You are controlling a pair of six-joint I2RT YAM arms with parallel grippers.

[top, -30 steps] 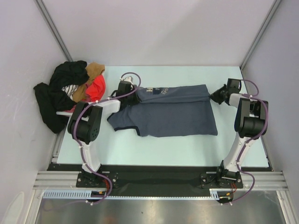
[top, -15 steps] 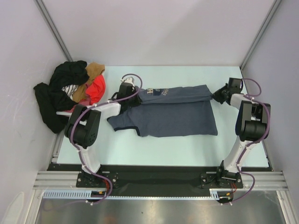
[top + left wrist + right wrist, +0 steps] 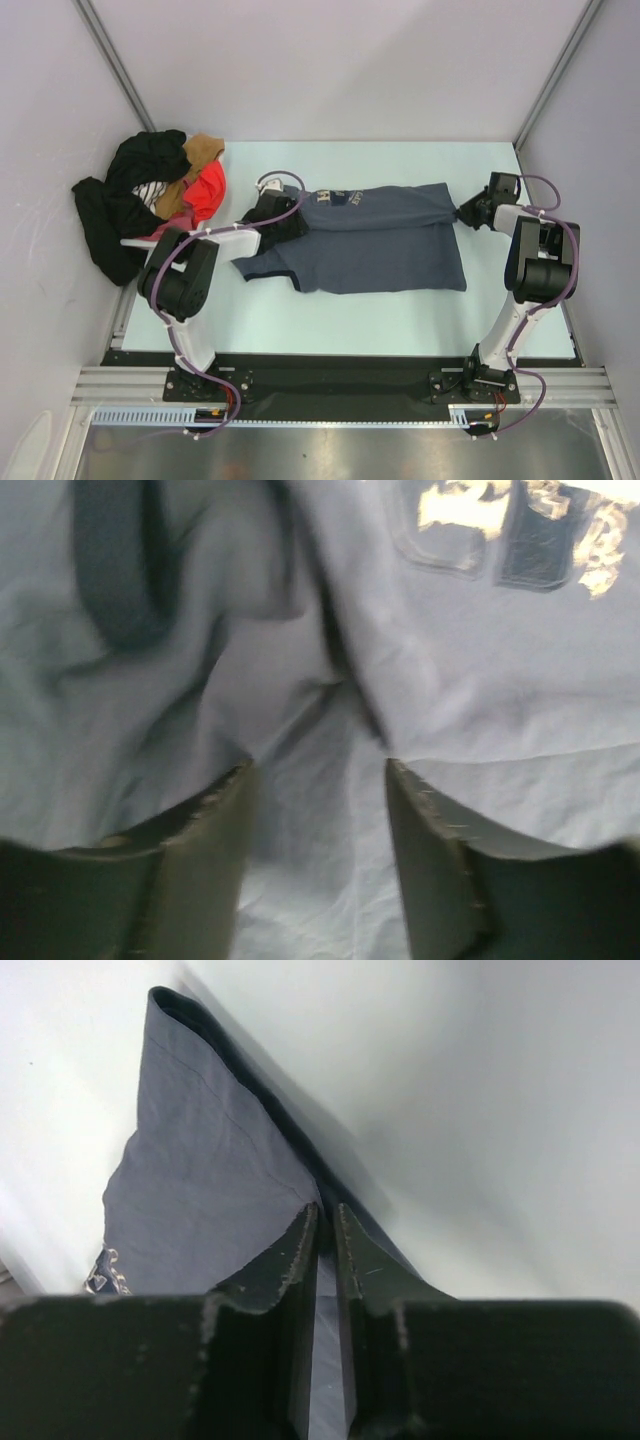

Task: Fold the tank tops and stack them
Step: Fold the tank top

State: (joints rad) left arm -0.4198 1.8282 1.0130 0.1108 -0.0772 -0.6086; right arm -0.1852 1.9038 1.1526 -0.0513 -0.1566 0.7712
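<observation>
So blue-grey tank top [image 3: 380, 240] lies long-axis left-right between the arms: left gripper [image 3: 318, 770] open over its strap end, right gripper [image 3: 325, 1216] pinching the folded flap's near hem corner.

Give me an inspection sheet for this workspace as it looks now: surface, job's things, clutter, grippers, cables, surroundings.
Surface: pale green table, no stains seen.
Job's things: blue-grey tank top spread mid-table, far edge folded over, lettering showing near its left end; no maroon top made out.
Clutter: pile of clothes, black, orange-red and tan, at the far left, apart from the tank top.
Grippers: left gripper over the top's left end, jaws apart, nothing pinched; right gripper with jaws closed on the top's right edge.
Cables: purple cables loop along both arms.
Surroundings: plain pale walls on three sides; metal rail at the near edge.
</observation>
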